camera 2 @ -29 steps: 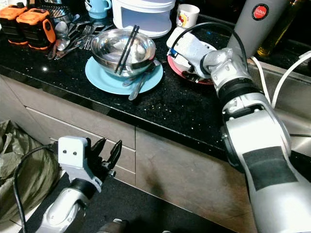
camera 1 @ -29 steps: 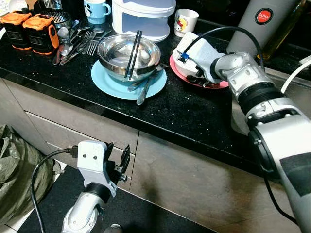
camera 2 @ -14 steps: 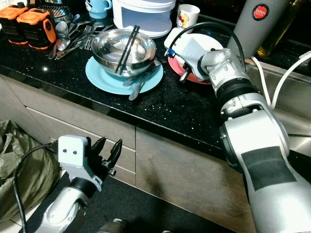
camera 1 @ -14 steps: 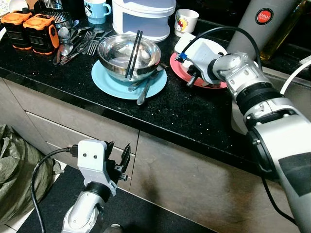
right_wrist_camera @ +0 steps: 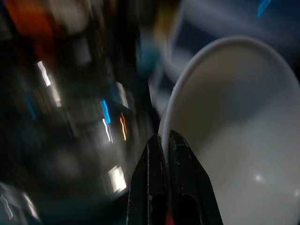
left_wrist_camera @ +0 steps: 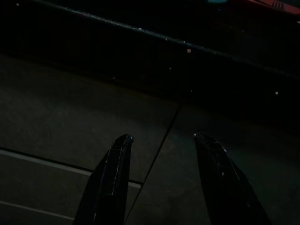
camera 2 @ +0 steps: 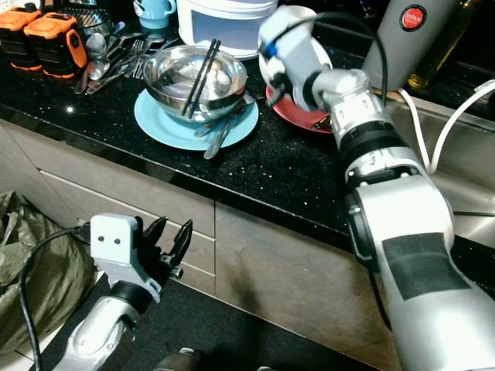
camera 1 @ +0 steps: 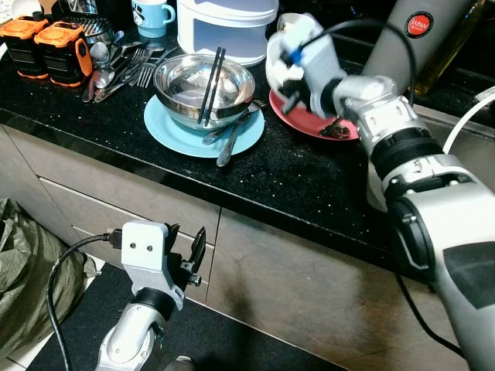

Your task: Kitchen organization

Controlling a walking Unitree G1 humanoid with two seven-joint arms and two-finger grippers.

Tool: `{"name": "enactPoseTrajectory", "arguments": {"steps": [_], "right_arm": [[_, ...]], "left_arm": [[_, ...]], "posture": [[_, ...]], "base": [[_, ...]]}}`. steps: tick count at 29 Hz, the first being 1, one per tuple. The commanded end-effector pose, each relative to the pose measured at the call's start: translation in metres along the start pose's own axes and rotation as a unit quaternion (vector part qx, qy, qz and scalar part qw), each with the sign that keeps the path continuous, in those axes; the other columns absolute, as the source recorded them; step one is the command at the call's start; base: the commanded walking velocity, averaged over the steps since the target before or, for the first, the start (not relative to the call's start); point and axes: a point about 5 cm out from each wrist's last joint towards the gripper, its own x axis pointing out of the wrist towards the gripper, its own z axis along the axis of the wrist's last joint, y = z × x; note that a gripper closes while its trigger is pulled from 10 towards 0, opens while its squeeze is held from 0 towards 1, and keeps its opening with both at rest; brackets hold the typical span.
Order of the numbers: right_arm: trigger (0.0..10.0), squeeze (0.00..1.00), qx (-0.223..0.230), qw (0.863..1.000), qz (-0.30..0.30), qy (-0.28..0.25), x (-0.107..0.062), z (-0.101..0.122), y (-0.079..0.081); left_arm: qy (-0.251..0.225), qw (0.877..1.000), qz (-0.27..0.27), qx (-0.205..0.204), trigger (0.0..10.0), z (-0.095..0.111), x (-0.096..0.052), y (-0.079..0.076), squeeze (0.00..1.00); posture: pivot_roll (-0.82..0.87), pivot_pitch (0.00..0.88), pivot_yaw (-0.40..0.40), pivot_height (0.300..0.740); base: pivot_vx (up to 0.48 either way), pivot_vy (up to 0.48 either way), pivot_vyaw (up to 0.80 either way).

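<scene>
Your right claw is raised above the black tabletop, its two fingers pinched on the rim of a white bowl, one finger inside and one outside. The bowl is held up over the red plate, which lies just beside the blue plate. On that blue plate sits a steel bowl with black chopsticks across it and cutlery leaning at its edge. Your left claw hangs low before the cabinet fronts, fingers spread apart and holding nothing.
</scene>
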Motion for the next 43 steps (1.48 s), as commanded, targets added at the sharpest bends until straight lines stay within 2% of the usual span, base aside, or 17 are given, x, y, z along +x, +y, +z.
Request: {"name": "enactPoseTrajectory", "arguments": {"steps": [1,4,6,7,8,10,11,13,17,22,30,31,34,35,38,39,43], "right_arm": [[0.0,0.00,0.009,0.999,-0.008,-0.042,-0.001,0.014,-0.005],[0.0,0.00,0.084,0.990,-0.040,-0.108,-0.008,0.018,-0.012],[0.0,0.00,0.105,0.986,-0.052,-0.116,-0.012,0.013,-0.013],[4.2,0.00,0.118,0.985,-0.058,-0.116,-0.015,0.008,-0.013],[5.2,0.00,0.129,0.983,-0.064,-0.114,-0.018,0.003,-0.012],[5.2,0.00,0.129,0.983,-0.064,-0.114,-0.018,0.003,-0.012],[10.0,0.00,0.143,0.981,-0.067,-0.109,-0.022,-0.006,-0.010],[10.0,0.00,0.174,0.977,-0.071,-0.096,-0.033,-0.023,-0.005],[10.0,0.00,0.196,0.973,-0.080,-0.090,-0.045,-0.034,-0.003],[10.0,0.00,0.214,0.968,-0.097,-0.090,-0.057,-0.040,-0.006],[10.0,0.00,0.215,0.966,-0.116,-0.082,-0.063,-0.043,-0.003],[10.0,0.00,0.182,0.975,-0.121,-0.049,-0.063,-0.050,0.005],[10.0,0.00,0.155,0.980,-0.121,-0.028,-0.062,-0.055,0.010],[10.0,0.00,0.095,0.990,-0.106,0.001,-0.058,-0.060,0.023],[10.0,0.00,0.065,0.994,-0.084,0.010,-0.052,-0.060,0.035],[10.0,0.00,0.047,0.997,-0.065,0.018,-0.044,-0.060,0.046],[10.0,0.00,0.017,0.998,-0.050,0.038,-0.035,-0.064,0.058]], "left_arm": [[0.009,1.000,0.002,-0.006,10.0,-0.005,-0.001,0.001,0.00],[0.010,1.000,0.001,-0.007,10.0,-0.006,0.000,0.002,0.00],[0.010,1.000,0.001,-0.007,10.0,-0.006,0.001,0.003,0.00],[0.010,1.000,0.002,-0.008,10.0,-0.007,0.001,0.003,0.00],[0.010,1.000,0.002,-0.008,10.0,-0.007,0.001,0.004,0.00],[0.010,1.000,0.002,-0.008,10.0,-0.007,0.001,0.004,0.00],[0.010,1.000,0.001,-0.009,10.0,-0.008,0.002,0.005,0.00],[0.011,1.000,-0.004,-0.012,10.0,-0.008,0.003,0.006,0.00],[0.013,1.000,-0.009,-0.014,10.0,-0.009,0.004,0.007,0.00],[0.014,1.000,-0.017,-0.017,10.0,-0.010,0.006,0.009,0.00],[0.015,0.999,-0.021,-0.018,10.0,-0.011,0.007,0.010,0.00],[0.015,0.999,-0.022,-0.020,10.0,-0.012,0.006,0.010,0.00],[0.016,0.999,-0.022,-0.021,10.0,-0.013,0.006,0.010,0.00],[0.017,0.999,-0.023,-0.022,10.0,-0.013,0.006,0.010,0.00],[0.017,0.999,-0.024,-0.022,10.0,-0.014,0.006,0.010,0.00],[0.017,0.999,-0.024,-0.023,10.0,-0.014,0.006,0.010,0.00],[0.016,0.999,-0.024,-0.023,10.0,-0.014,0.006,0.010,0.00]], "posture": [[0.14,0.093,-0.103,0.740],[0.14,0.081,-0.095,0.740],[0.14,0.073,-0.090,0.740],[0.13,0.069,-0.087,0.740],[0.13,0.067,-0.086,0.740],[0.13,0.067,-0.086,0.740],[0.13,0.063,-0.082,0.740],[0.13,0.057,-0.080,0.740],[0.12,0.055,-0.070,0.740],[0.11,0.046,-0.061,0.740],[0.11,0.035,-0.058,0.740],[0.11,0.027,-0.057,0.740],[0.11,0.025,-0.056,0.740],[0.11,0.022,-0.056,0.740],[0.11,0.018,-0.054,0.740],[0.11,0.018,-0.054,0.740],[0.12,0.024,-0.057,0.740]], "base": [[0.000,0.000,0.00],[0.000,0.000,0.00],[0.000,0.000,0.00],[0.000,0.000,0.00],[0.000,0.000,0.00],[0.000,0.000,0.00],[0.000,0.000,-0.63],[0.000,0.000,-0.80],[0.000,0.000,-0.80],[0.000,0.000,-0.80],[0.000,0.000,-0.80],[0.000,0.000,-0.80],[0.000,0.000,-0.80],[0.000,0.000,0.00],[0.000,0.000,0.00],[0.000,0.000,0.00],[0.000,0.000,0.00]]}}
